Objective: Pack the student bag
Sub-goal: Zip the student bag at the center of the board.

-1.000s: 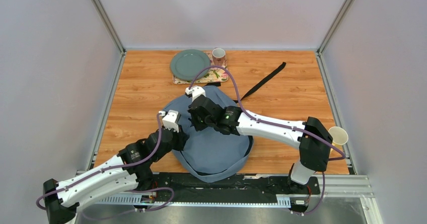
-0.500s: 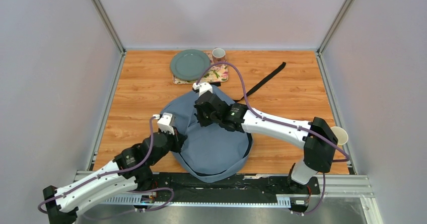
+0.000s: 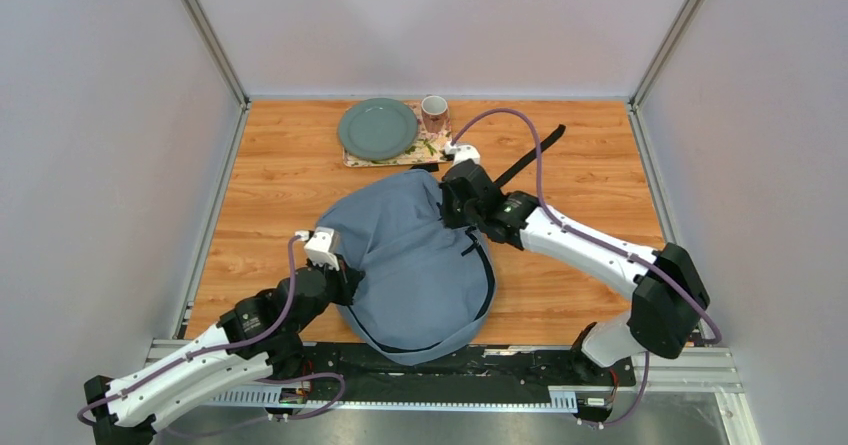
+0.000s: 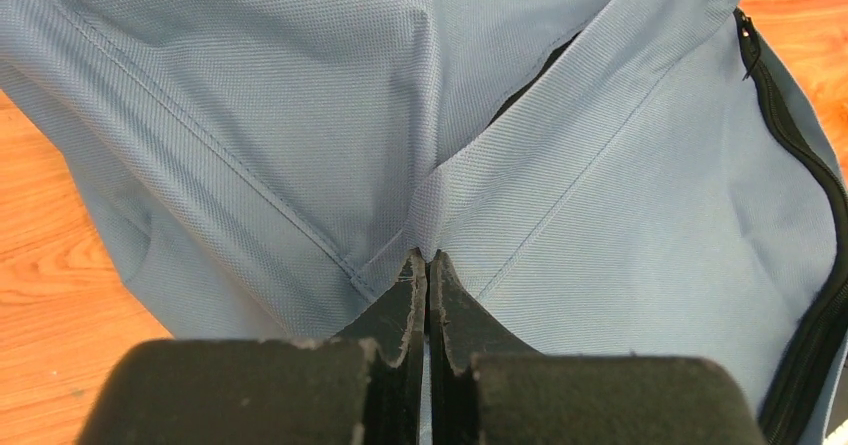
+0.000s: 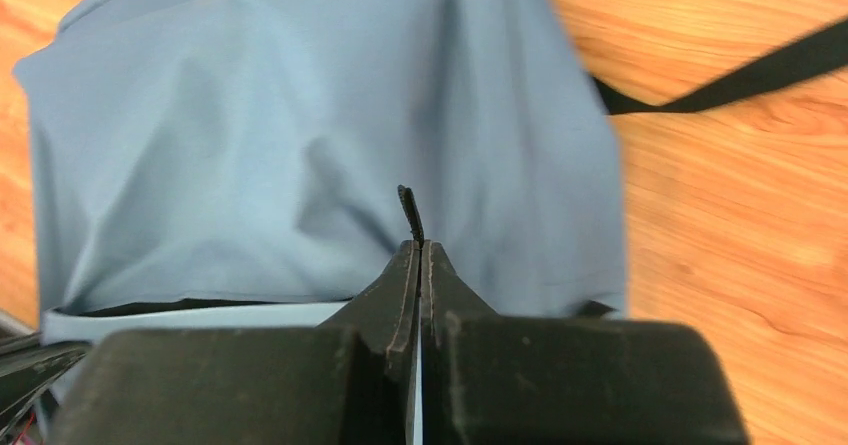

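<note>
The wooden table point(image 3: 270, 175) carries the student bag point(image 3: 410, 255), which lies flat at its middle and reaches the near edge between my two arms. My left gripper point(image 4: 427, 257) is closed tight, pinching a fold of the bag's grey-blue fabric on its left side. My right gripper point(image 5: 417, 247) is likewise clamped together at the bag's far right corner, with a short black strip poking up from between the tips. Behind the bag sit a green plate point(image 3: 377, 128) and a mug point(image 3: 434, 112).
</note>
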{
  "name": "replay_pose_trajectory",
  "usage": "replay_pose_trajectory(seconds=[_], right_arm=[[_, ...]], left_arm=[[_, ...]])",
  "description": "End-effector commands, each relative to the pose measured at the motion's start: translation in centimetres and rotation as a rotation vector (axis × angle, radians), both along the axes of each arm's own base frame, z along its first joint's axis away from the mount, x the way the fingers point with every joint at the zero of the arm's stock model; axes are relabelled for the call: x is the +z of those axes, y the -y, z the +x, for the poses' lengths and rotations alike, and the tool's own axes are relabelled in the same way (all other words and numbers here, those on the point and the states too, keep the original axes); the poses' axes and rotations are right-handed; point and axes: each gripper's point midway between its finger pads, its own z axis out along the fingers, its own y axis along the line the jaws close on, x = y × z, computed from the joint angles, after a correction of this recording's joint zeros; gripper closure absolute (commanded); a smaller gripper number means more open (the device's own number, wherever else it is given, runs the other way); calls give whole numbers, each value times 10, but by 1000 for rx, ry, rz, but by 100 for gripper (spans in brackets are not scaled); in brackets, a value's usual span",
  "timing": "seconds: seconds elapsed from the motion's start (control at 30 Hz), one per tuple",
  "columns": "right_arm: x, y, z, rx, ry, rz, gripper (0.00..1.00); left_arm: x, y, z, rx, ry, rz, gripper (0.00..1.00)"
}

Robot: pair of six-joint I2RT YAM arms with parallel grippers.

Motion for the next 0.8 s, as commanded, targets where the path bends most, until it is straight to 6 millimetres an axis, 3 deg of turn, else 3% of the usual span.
replay_pose_trajectory(seconds=[0.0, 0.13, 0.37, 0.63, 0.77], right_arm=[[15, 51, 29, -160, 73, 11, 100], [9, 77, 32, -209, 60, 9, 100], [6, 88, 21, -216, 48, 23, 100], [24, 120, 13, -317, 93, 53, 100], [23, 135, 6, -359, 111, 62, 100]], left_arm=[[-1, -18, -1, 49, -7, 51, 100], [-1, -19, 0, 56, -1, 50, 100], [3, -10, 4, 23, 12, 80, 100], [39, 9, 39, -14, 139, 261, 100], [53, 17, 69, -11, 130, 285, 100]])
